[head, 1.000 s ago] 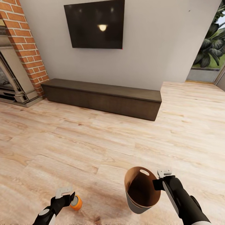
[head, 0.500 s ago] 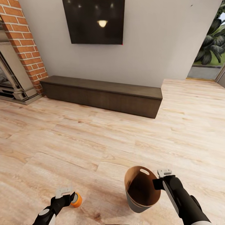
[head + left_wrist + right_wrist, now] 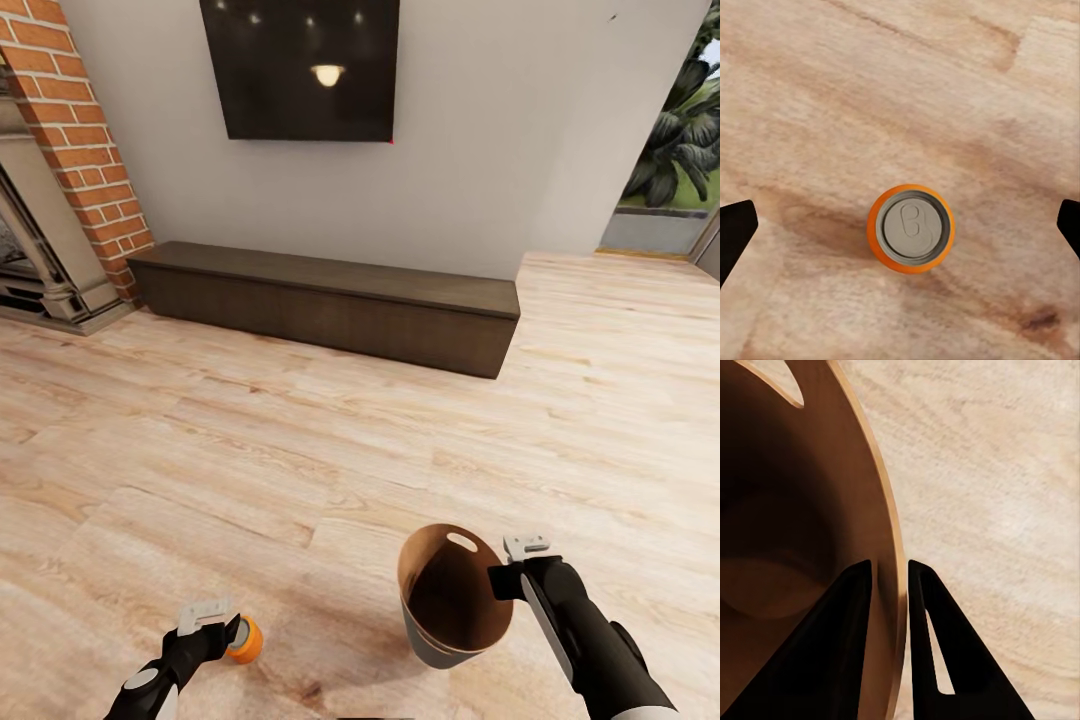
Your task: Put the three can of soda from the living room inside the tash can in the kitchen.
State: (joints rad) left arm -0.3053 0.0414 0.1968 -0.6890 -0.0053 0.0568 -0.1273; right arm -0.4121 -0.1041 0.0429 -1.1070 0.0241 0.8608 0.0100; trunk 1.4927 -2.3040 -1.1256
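Note:
An orange-red can of soda stands upright on the light wood floor, its silvery top facing my left wrist camera. My left gripper hovers directly over it, open, with its dark fingertips spread far to either side of the can and not touching it. The tash can, grey outside and brown inside, is tilted, with its oval hand slot at the far rim. My right gripper is shut on its rim, one finger inside the wall and one outside.
A long, low dark wood cabinet runs along the pale wall ahead, under a black wall screen. A brick fireplace stands at the left. A glazed opening with plants is at the far right.
The whole view has shifted slightly, so the camera moved. The bin in my right gripper has risen a little and tipped. The left gripper stays over the can.

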